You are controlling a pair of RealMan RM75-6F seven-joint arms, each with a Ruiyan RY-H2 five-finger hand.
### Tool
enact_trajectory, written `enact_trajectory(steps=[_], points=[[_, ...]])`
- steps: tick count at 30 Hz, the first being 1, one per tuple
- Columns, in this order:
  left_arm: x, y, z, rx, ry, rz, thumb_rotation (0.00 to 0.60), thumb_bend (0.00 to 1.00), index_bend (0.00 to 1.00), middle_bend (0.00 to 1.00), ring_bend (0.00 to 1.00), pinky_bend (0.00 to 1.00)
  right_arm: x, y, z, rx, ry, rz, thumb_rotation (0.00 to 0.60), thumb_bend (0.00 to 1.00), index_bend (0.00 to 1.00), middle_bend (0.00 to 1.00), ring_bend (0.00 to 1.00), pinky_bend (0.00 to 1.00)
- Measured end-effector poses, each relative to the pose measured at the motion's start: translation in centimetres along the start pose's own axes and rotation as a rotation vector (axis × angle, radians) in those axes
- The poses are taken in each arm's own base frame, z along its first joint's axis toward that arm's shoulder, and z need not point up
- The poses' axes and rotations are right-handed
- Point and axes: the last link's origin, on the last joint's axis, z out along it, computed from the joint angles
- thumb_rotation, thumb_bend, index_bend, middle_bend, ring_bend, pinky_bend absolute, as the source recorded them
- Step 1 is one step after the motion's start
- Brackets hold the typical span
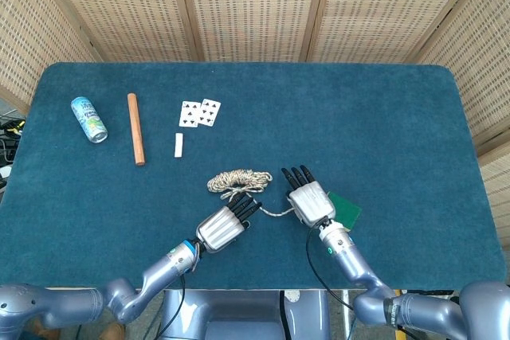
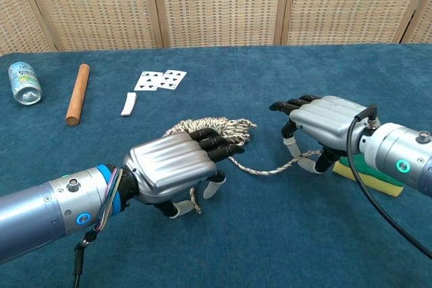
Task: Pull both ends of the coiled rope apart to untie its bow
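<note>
The coiled rope (image 1: 239, 178) (image 2: 214, 128) lies mid-table with its bow still tied. One strand (image 2: 266, 168) runs from the coil right to my right hand (image 1: 309, 201) (image 2: 325, 121), which pinches that rope end under its palm between thumb and finger. My left hand (image 1: 225, 227) (image 2: 170, 173) lies palm down just in front of the coil, its dark fingertips (image 2: 217, 143) reaching the coil's near edge. The short other rope end (image 2: 193, 199) lies under this hand, between thumb and fingers, and no grip on it shows.
A green and yellow sponge (image 1: 345, 209) (image 2: 368, 175) sits right beside my right hand. At the back left are a drink can (image 1: 88, 119) (image 2: 24, 83), a wooden rod (image 1: 136, 129) (image 2: 77, 94), two playing cards (image 1: 199, 113) (image 2: 160, 79) and a small white piece (image 1: 178, 144) (image 2: 128, 104).
</note>
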Motion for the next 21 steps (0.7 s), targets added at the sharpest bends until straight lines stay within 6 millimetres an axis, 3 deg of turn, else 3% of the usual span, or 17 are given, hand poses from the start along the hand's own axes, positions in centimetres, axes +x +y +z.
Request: enact_trajectory(steps=[21], points=[[-0.23,-0.22,-0.26,0.009,-0.013,0.003,0.6,0.38,0.55,0.0,0.0,0.0,-0.02,0.09,0.04,-0.006,0.0,0.003,0.6,0.46,0.65,0.0,0.0,0.0]])
